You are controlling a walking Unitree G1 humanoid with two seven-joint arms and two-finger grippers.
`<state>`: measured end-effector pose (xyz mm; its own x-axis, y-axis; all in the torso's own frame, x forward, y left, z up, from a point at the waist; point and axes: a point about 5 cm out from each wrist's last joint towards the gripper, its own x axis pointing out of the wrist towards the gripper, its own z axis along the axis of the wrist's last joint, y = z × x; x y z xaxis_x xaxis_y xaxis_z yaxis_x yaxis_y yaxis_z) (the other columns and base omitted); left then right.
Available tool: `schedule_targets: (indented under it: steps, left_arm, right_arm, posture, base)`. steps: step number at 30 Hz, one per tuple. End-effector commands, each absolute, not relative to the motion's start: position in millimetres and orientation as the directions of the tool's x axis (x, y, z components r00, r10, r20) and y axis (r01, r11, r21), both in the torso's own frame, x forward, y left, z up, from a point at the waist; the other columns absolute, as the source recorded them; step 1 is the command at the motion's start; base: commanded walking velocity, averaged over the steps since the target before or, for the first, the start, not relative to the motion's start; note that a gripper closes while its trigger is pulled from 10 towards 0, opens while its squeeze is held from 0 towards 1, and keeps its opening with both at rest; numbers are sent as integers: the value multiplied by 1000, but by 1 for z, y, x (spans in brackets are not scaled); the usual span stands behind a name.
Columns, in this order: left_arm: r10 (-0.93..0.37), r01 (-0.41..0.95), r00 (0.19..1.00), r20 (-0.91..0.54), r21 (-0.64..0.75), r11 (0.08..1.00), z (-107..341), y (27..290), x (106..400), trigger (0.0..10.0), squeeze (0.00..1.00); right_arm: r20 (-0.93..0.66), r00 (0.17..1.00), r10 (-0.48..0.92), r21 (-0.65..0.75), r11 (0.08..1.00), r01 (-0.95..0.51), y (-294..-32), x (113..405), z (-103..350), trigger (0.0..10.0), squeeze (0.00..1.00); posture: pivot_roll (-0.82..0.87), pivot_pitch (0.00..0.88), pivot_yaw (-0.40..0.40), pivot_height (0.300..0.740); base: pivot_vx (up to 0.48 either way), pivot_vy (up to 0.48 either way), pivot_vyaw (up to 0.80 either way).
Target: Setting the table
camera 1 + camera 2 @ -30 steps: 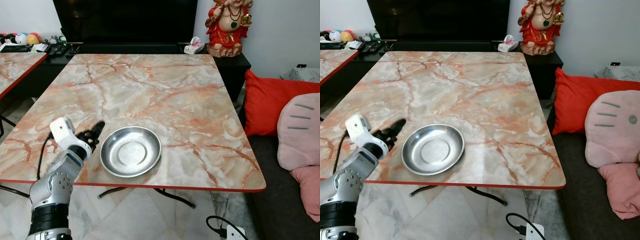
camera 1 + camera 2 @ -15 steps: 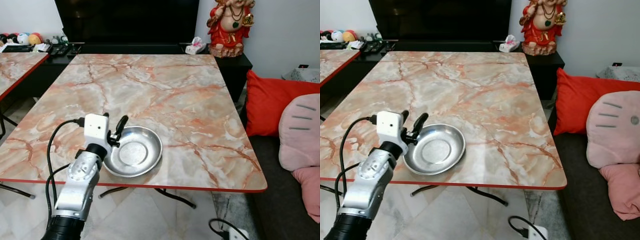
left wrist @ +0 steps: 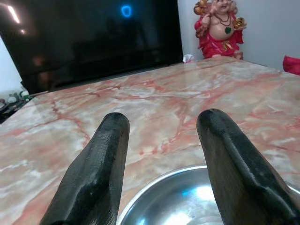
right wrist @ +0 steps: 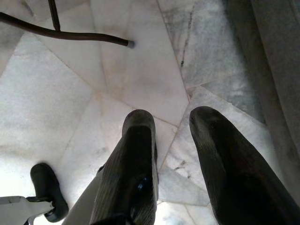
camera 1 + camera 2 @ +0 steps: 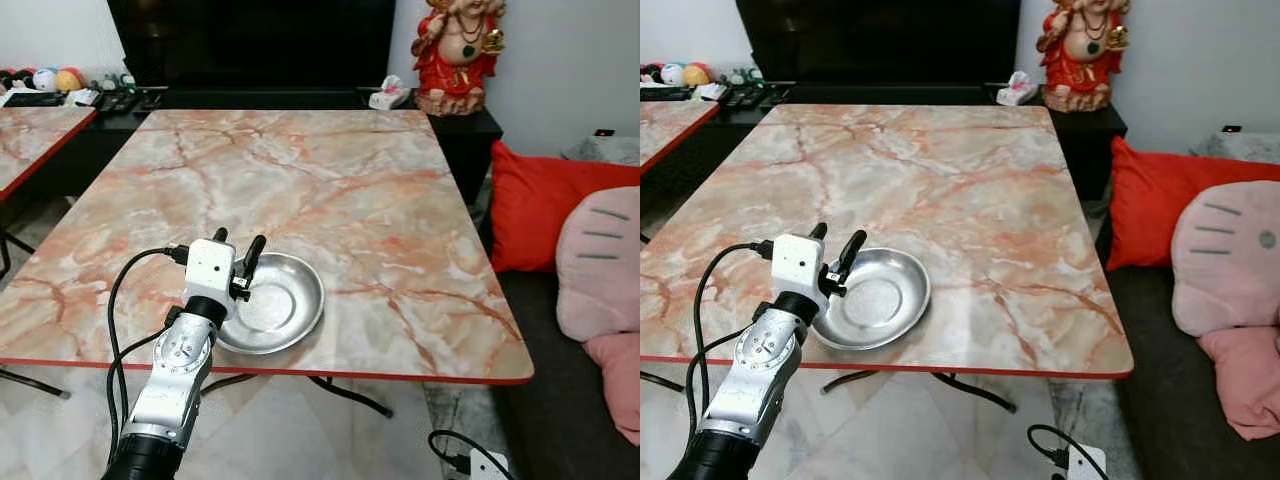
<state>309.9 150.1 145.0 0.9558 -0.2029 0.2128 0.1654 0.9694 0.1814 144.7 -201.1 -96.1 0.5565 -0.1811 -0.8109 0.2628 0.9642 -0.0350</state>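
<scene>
Bowl [image 5: 270, 303] sits just ahead of my left gripper [image 5: 236, 253], whose parted, empty fingers hover well above its near-left rim, right arm idle.

Shiny polished metal bowl [image 5: 272, 303], glossy smooth marble-look table [image 5: 330, 190], matt black hand fingers [image 3: 93, 178], glazed red figurine [image 5: 459, 52]

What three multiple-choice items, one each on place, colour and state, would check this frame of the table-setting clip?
1. Where is the steel bowl?
A. near the table's front edge
B. beside the red statue
C. on the floor

2. What colour is the table rim?
A. blue
B. red
C. black

3. How is the left pincer?
A. shut on the bowl
B. open at the bowl's left rim
C. hanging by the floor

Key: 1 A, the bowl sits by the near edge; 2 B, a red band edges the marble top; 3 B, its fingers stand apart above the rim.
</scene>
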Motion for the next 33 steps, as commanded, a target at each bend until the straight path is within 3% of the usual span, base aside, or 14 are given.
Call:
schedule_targets:
  steps: [1,19,25,33]
  left_arm:
    - [-197,157,954,225,184,970,147,152,312,10000,0]
    - [-179,140,952,249,166,976,150,151,312,10000,0]
    - [-180,142,951,252,161,977,150,149,313,10000,0]
    - [-175,137,951,254,162,977,151,150,312,10000,0]
  right_arm:
    - [-816,551,-176,-30,964,264,-197,145,-97,10000,0]
    - [-819,543,-185,-51,966,252,-199,142,-98,10000,0]
    - [-814,549,-191,-49,964,263,-201,144,-97,10000,0]
    - [-807,557,-194,-47,963,266,-201,146,-96,10000,0]
  posture:
    - [-5,0,13,740]
    - [13,0,10,740]
    - [16,0,12,740]
    - [13,0,11,740]
  base:
    - [0,322,0]
    - [0,320,0]
    - [0,319,764]
    - [0,322,0]
